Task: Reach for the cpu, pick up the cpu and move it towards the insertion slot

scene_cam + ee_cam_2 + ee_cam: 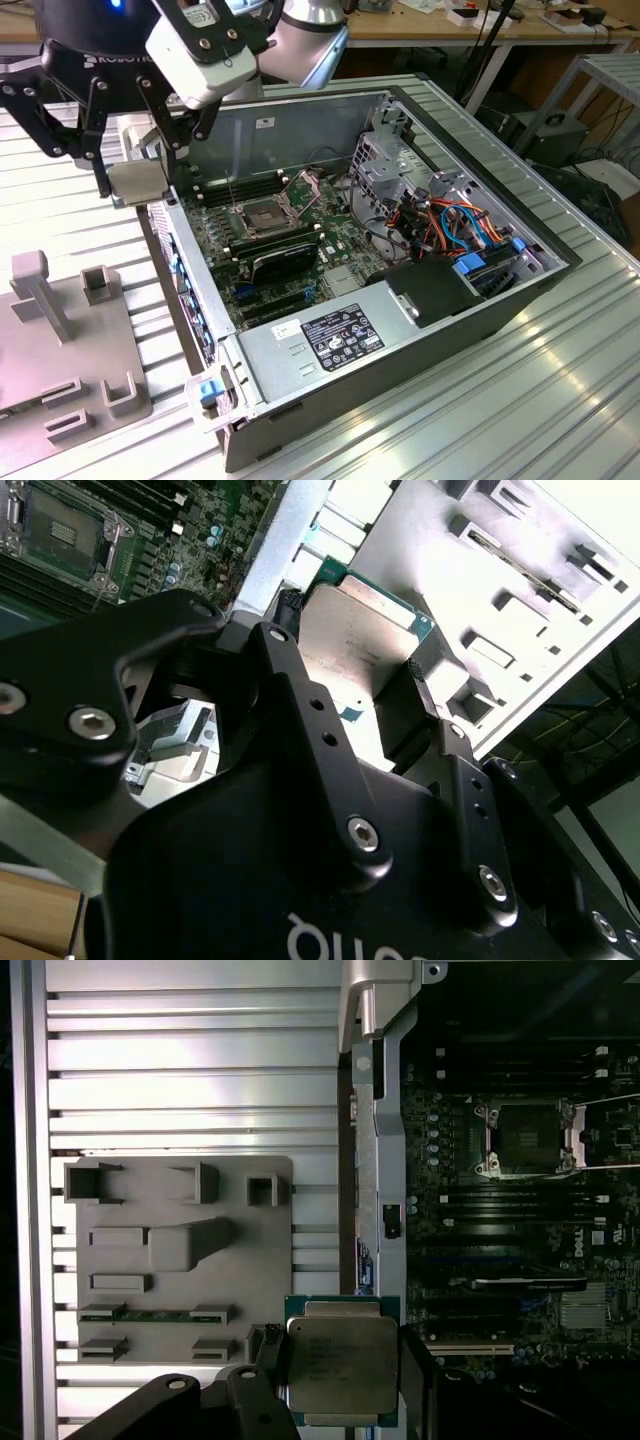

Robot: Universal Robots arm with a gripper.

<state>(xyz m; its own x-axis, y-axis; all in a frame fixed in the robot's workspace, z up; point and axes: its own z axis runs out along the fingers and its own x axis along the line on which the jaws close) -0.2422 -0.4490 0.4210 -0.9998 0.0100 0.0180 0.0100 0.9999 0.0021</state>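
**CPU lifted, held just outside the case wall**

Open computer case on the ribbed metal table, motherboard exposed inside. Grey parts fixture on the table at the exterior view's left, just outside the case; same fixture in the first wrist view, with slots and pegs moulded in.

Black gripper up over the case's near wall at the exterior view's upper left, clamped on the cpu. Pale silvery square chip pinched by its edges between the two fingers, flat face plain in both wrist views, clear of fixture and table alike.

Insertion slot well apart from the chip, inside the case, hinged plate raised, dark centre bare.

Judged: reach and pick-up done; carry toward the socket in hand, only begun. Next move calls for travel over the case wall and across the board, level chip, squared to the socket frame, well clear of the raised plate.
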